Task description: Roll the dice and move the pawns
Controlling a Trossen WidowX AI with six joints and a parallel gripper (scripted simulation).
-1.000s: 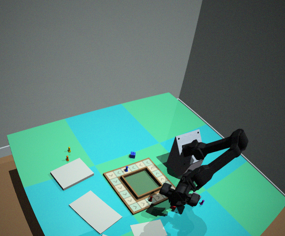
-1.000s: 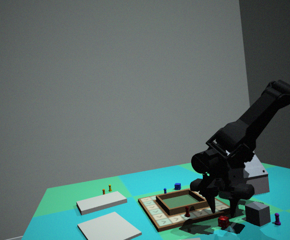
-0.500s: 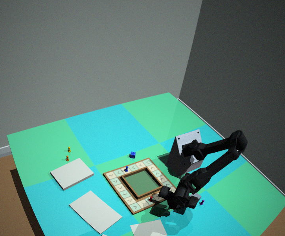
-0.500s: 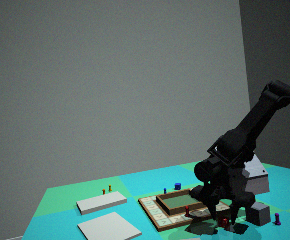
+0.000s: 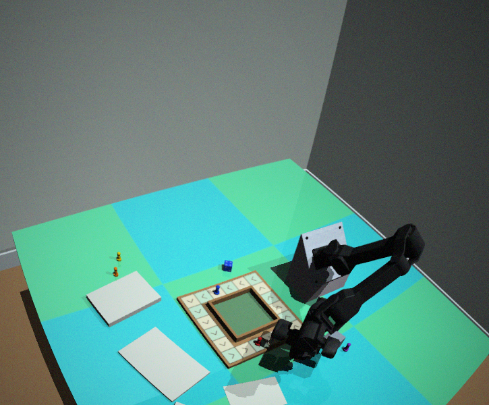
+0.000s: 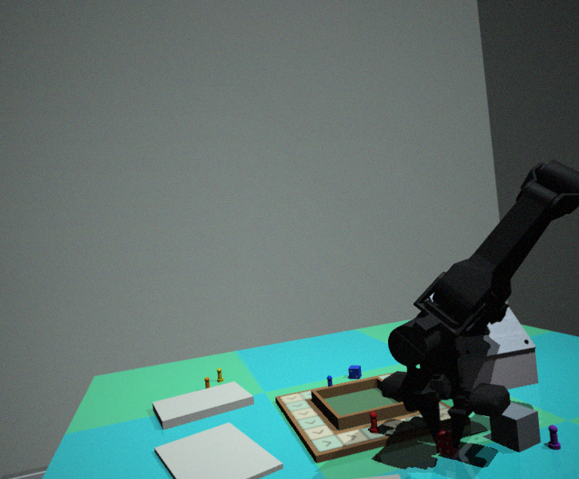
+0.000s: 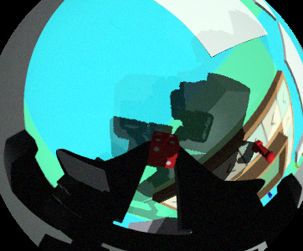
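Note:
My gripper [image 6: 447,444] [image 7: 163,147] points down beside the board's near edge, its fingers shut on the red die [image 6: 443,442] [image 7: 163,156], which appears to be at table level. The top view does not show this die behind the arm. The blue die [image 5: 228,265] [image 6: 354,371] lies on the table behind the board [image 5: 231,355] [image 6: 327,443]. The tray [image 5: 257,329] [image 6: 356,419] in the board's middle has no die in it. The red pawn [image 5: 258,341] [image 6: 373,423] [image 7: 264,151] stands on the near row. The blue pawn [image 5: 216,289] [image 6: 330,381] [image 7: 269,195] stands on the far row.
A grey block [image 5: 336,337] [image 6: 515,426] and a purple pawn [image 6: 553,437] [image 5: 347,347] stand just right of the gripper. White slabs [image 5: 123,298] [image 5: 164,364] [image 6: 203,403] lie left of the board. A yellow pawn [image 5: 118,256] and an orange pawn [image 5: 115,272] stand at the far left.

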